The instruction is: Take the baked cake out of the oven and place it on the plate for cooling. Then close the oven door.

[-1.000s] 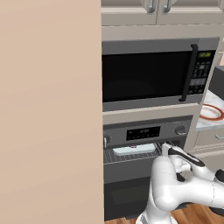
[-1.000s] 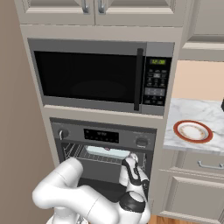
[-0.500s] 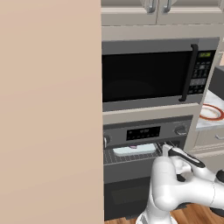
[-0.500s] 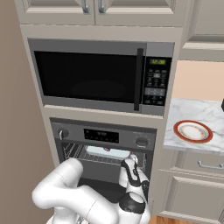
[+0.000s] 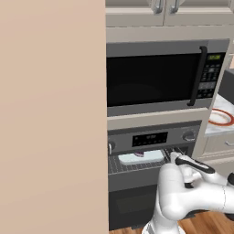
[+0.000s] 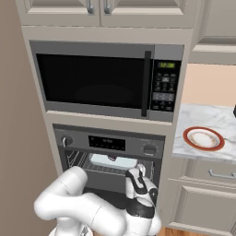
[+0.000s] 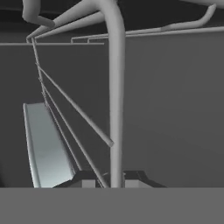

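Two dark finger tips (image 7: 144,178) stand close together around a thin bar of the oven's wire rack (image 7: 114,109), so we read the gripper (image 7: 111,177) as pinched nearly shut; we see the baked cake (image 5: 139,154) on the pale tray (image 5: 140,157) inside the oven (image 5: 153,139); our plate (image 6: 203,138) waits on the marble counter (image 6: 216,120).
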{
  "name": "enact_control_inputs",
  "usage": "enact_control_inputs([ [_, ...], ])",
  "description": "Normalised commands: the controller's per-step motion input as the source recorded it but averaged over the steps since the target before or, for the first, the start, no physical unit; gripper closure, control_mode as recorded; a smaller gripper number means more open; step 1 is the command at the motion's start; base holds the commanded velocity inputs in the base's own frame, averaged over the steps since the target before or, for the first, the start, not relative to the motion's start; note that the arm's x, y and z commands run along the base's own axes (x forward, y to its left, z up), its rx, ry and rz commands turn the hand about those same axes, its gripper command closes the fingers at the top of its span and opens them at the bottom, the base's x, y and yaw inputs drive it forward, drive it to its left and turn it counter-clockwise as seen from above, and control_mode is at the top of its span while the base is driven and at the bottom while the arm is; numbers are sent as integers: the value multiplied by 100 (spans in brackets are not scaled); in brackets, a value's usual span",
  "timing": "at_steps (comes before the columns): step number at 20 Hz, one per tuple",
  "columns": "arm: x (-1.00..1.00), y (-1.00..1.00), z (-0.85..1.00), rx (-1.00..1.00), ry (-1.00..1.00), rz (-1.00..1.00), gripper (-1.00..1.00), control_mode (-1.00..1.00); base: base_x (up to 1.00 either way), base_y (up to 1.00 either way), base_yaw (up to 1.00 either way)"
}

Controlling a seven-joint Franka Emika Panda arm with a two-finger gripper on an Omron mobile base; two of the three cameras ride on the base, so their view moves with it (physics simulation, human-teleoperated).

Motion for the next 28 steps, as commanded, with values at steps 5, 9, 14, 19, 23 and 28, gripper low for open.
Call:
enact_control_inputs([
  [5, -17, -29, 0, 0, 16, 0, 100, -100, 0, 0, 0],
  [9, -26, -31, 0, 0, 15, 0, 100, -100, 0, 0, 0],
  [14, -37, -32, -9, 0, 10, 0, 100, -100, 0, 0, 0],
  [19, -46, -34, -15, 0, 7, 0, 100, -100, 0, 0, 0],
  [23, -49, -36, -17, 0, 8, 0, 100, -100, 0, 0, 0],
  [28, -52, -35, -15, 0, 13, 0, 100, -100, 0, 0, 0],
])
